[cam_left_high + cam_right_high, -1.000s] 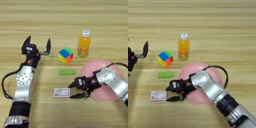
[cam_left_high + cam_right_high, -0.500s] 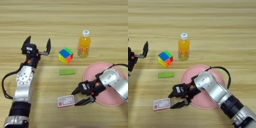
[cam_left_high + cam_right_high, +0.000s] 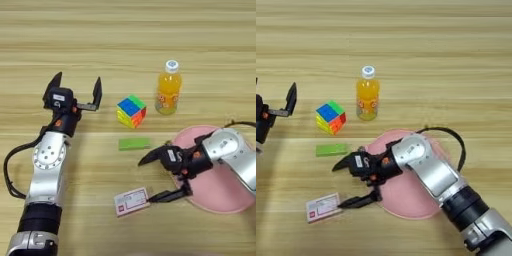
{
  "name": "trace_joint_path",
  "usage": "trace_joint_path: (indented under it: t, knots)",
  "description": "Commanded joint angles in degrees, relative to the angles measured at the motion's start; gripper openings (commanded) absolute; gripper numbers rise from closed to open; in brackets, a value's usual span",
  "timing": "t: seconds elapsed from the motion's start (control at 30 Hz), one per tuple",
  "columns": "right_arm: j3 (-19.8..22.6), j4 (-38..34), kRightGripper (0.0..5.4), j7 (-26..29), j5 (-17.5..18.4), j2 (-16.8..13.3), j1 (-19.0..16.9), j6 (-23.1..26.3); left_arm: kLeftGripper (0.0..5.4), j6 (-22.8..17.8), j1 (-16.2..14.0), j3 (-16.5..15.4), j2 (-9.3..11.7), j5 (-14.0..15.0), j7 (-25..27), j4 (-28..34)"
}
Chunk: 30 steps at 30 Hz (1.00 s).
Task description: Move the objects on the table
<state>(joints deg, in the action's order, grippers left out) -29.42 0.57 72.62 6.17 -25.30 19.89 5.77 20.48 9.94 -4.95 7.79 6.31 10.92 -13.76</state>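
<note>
Right hand (image 3: pixel 152 179) hangs low over the bench (image 3: pixel 125 40), fingers spread wide, its lower fingertip at the 3 o'clock edge of the red-and-white card box (image 3: pixel 131 201). At its 12 o'clock lie the green block (image 3: pixel 134 144), puzzle cube (image 3: pixel 131 111) and orange-juice bottle (image 3: pixel 168 89); the pink plate (image 3: pixel 225 190) sits at 3. Left hand (image 3: pixel 75 90), also spread, idles at 10.

A light-brown plank-grained table (image 3: pixel 125 40) carries a puzzle cube (image 3: pixel 131 111) in green, blue, yellow and red; a flat green block (image 3: pixel 134 144); a red-and-white card box (image 3: pixel 131 201); an orange juice bottle (image 3: pixel 168 88) with white cap — and a pink plate (image 3: pixel 225 187) near the right edge
</note>
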Motion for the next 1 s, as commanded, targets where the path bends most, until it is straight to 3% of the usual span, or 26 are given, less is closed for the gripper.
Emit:
trace_joint_path:
  t: [0.03,0.2,0.53,1.0]
  knots:
    - [3.17,-1.66,4.80,-0.87,3.64,1.42,2.32,2.60,5.40,-0.15,0.77,0.18,0.13,-0.49,0.10,-0.66]
    - [6.40,-0.90,5.39,-4.71,5.84,4.13,4.45,4.40,5.40,-0.03,1.05,0.16,0.19,-0.52,0.08,-0.99]
    - [5.06,7.04,5.39,-15.22,-1.70,7.50,7.55,6.86,5.40,0.09,0.85,0.26,-0.03,-0.56,-0.08,-0.84]
    - [2.01,12.42,5.39,-13.82,-6.74,6.58,8.89,5.82,5.40,0.01,0.44,0.40,-0.15,-0.62,-0.24,-0.34]
